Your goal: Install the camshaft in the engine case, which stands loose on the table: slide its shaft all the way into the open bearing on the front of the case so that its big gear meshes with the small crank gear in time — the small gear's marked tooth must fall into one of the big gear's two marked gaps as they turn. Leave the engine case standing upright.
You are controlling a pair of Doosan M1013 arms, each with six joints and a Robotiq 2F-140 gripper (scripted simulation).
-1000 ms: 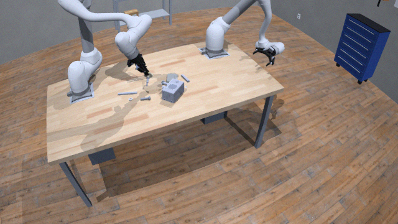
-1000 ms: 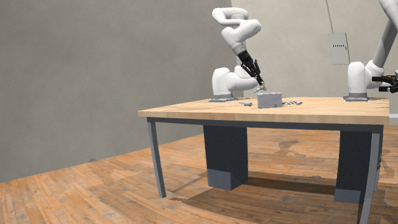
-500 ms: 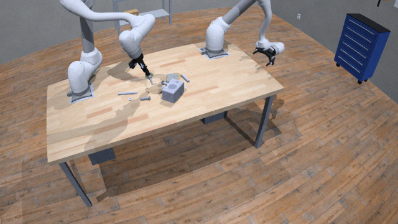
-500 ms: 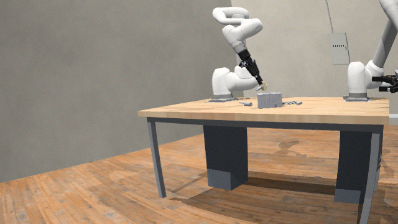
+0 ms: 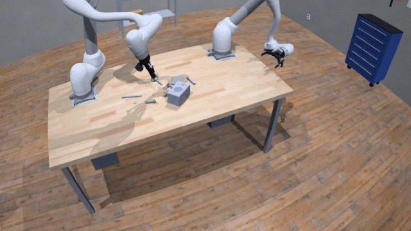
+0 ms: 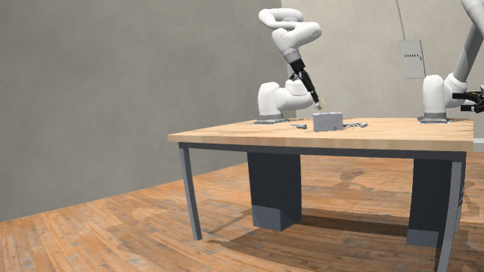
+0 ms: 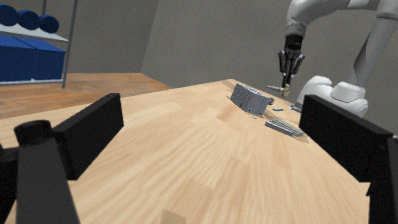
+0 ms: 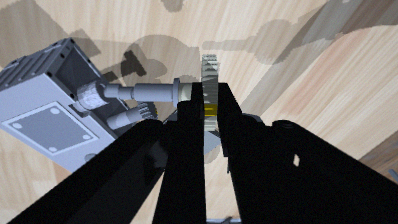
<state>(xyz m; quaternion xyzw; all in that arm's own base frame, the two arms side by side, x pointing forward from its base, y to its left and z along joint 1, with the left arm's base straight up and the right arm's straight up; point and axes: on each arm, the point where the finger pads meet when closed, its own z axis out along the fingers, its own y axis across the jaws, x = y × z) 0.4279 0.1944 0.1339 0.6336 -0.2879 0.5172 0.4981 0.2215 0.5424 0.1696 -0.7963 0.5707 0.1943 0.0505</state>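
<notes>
Black and nearly together, the right gripper's jaws [image 5: 154,77] [image 6: 317,103] clamp the camshaft [image 5: 158,82] [image 8: 155,92] at its big gear [image 6: 321,103] [image 8: 210,75], above the bench [image 5: 205,74] [image 6: 227,132] [image 7: 200,150]. Its shaft points toward the upright engine case [image 5: 178,94] [image 6: 327,122] [image 7: 249,101] [image 8: 45,117]; whether the tip has entered the bearing, I cannot tell. The left gripper's jaws [image 5: 273,59] stand wide apart, well away from the case.

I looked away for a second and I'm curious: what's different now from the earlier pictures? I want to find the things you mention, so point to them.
The right gripper [image 5: 154,77] [image 6: 317,102] [image 7: 285,87] [image 8: 209,98] has turned, swinging the camshaft's [image 5: 158,82] [image 6: 321,103] [image 8: 155,92] free end round towards the engine case [image 5: 178,94] [image 6: 327,122] [image 7: 249,101] [image 8: 50,127]. Nothing was newly taken or let go. The case and the open left gripper [image 5: 271,59] [image 6: 457,102] [image 7: 211,110] look unmoved.
</notes>
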